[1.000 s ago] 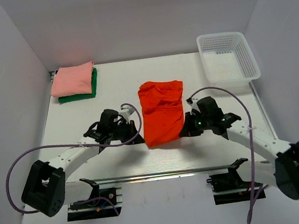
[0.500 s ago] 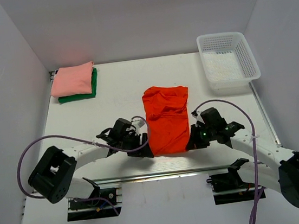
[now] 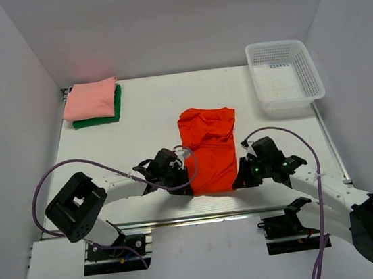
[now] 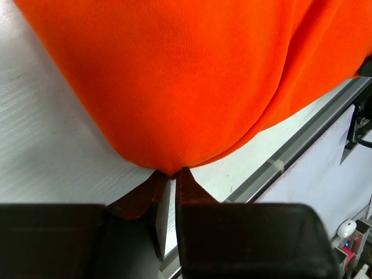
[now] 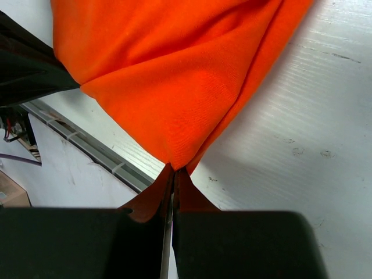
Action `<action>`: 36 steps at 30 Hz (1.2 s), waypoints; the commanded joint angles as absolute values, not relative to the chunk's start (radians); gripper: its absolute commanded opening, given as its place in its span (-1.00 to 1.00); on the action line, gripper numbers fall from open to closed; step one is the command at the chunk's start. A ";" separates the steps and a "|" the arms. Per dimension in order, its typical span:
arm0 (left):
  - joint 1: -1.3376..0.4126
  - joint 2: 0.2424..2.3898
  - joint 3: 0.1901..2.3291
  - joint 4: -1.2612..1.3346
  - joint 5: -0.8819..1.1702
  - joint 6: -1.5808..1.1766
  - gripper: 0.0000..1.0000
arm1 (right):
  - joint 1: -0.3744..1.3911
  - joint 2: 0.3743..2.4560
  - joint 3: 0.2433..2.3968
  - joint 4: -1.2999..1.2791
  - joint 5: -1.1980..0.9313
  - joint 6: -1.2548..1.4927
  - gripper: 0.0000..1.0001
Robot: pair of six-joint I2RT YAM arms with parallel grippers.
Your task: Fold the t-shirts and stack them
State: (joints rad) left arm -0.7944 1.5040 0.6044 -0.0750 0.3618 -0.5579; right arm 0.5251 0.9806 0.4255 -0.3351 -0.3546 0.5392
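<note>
At near edge of table (image 3: 139,118), left claw (image 4: 172,172) and right claw (image 5: 174,170) each clamped on orange-red t-shirt (image 3: 208,147) corner.

Lit brightly and evenly from above in the top view, with only faint, soft shadows and no glare on the desk (image 3: 143,117). In both wrist views, sharp on the weave of the orange-red t-shirt (image 4: 192,75) and on the desk grain, but dark and blurred along the bottom edge at the left claw (image 4: 172,176) and right claw (image 5: 174,173).
</note>
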 commanded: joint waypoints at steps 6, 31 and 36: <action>-0.828 1.485 0.655 -0.063 0.296 -0.560 -1.00 | 0.523 0.939 0.397 -0.314 -0.365 0.561 -1.00; -0.770 1.466 1.146 -0.484 0.103 -0.529 -1.00 | 0.512 0.981 0.820 -0.492 -0.008 0.473 -1.00; -0.709 1.532 1.268 -0.508 0.014 -0.538 -1.00 | 0.486 1.054 0.928 -0.496 0.138 0.457 -1.00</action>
State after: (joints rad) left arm -0.7410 1.5303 1.1992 -0.4694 0.1131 -0.5266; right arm 0.5026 1.0264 0.8490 -0.4900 -0.0017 0.4847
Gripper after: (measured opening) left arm 0.009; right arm 0.012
